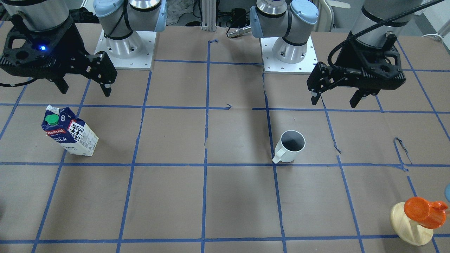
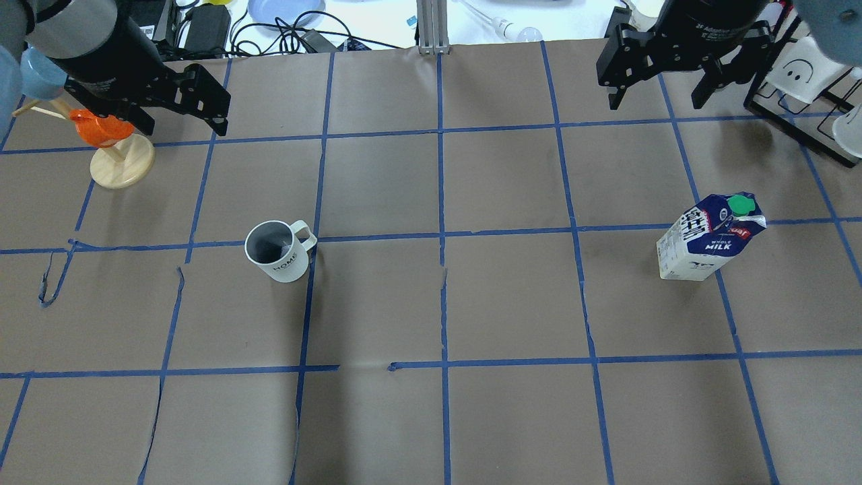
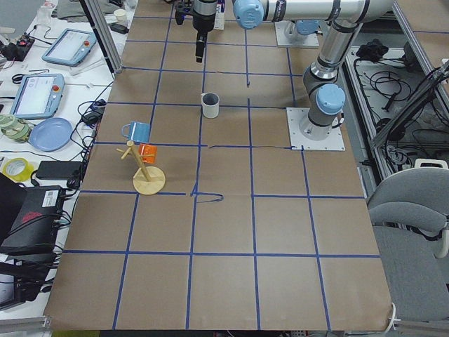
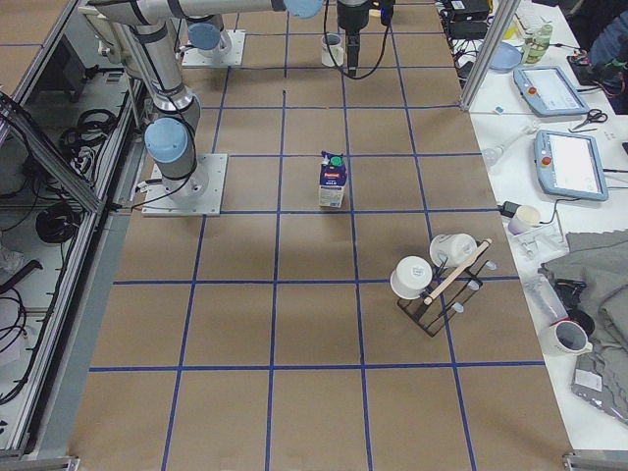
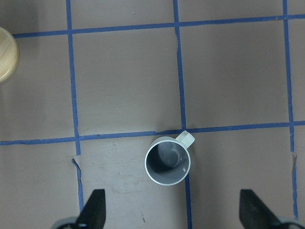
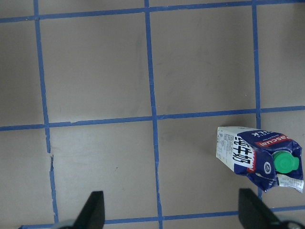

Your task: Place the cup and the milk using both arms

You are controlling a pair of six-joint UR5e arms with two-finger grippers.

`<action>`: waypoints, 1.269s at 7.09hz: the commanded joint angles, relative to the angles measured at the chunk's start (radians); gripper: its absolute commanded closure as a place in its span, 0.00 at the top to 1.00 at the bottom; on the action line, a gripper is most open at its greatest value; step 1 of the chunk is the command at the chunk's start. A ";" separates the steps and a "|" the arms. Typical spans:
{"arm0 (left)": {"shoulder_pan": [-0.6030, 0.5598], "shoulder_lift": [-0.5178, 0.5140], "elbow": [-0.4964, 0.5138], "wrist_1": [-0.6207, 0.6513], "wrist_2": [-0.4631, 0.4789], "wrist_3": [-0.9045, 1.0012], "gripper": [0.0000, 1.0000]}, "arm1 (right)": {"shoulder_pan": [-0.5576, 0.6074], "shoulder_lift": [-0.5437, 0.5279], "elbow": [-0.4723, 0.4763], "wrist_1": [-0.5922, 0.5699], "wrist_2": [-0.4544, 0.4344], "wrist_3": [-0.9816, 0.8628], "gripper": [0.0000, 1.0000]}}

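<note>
The white cup (image 1: 290, 146) with a dark grey inside stands upright on the brown paper; it also shows in the overhead view (image 2: 275, 250) and the left wrist view (image 5: 167, 160). The blue and white milk carton (image 1: 70, 131) with a green cap stands upright on the other side (image 2: 710, 237) and shows in the right wrist view (image 6: 259, 156). My left gripper (image 1: 334, 102) (image 2: 183, 128) is open and empty, raised above the table, apart from the cup. My right gripper (image 1: 85, 92) (image 2: 654, 104) is open and empty, raised near the milk.
A wooden stand with an orange cup (image 2: 114, 151) and a blue cup (image 3: 137, 130) sits by the left gripper. A black rack with white cups (image 2: 801, 74) stands at the far right. The arm bases (image 1: 124, 52) sit on the robot's side. Blue tape lines grid the paper.
</note>
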 commanded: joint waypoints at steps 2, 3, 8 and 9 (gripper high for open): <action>0.130 -0.021 -0.176 0.095 -0.012 0.072 1.00 | 0.000 0.000 0.000 0.000 0.000 0.000 1.00; 0.142 -0.043 -0.276 0.232 -0.013 0.074 1.00 | 0.000 0.000 0.000 0.000 0.000 0.000 1.00; 0.101 -0.170 -0.455 0.510 -0.015 0.017 1.00 | 0.000 0.000 0.002 0.002 0.000 -0.001 1.00; 0.078 -0.179 -0.458 0.511 -0.015 0.014 1.00 | 0.000 0.000 0.002 0.002 0.000 -0.002 1.00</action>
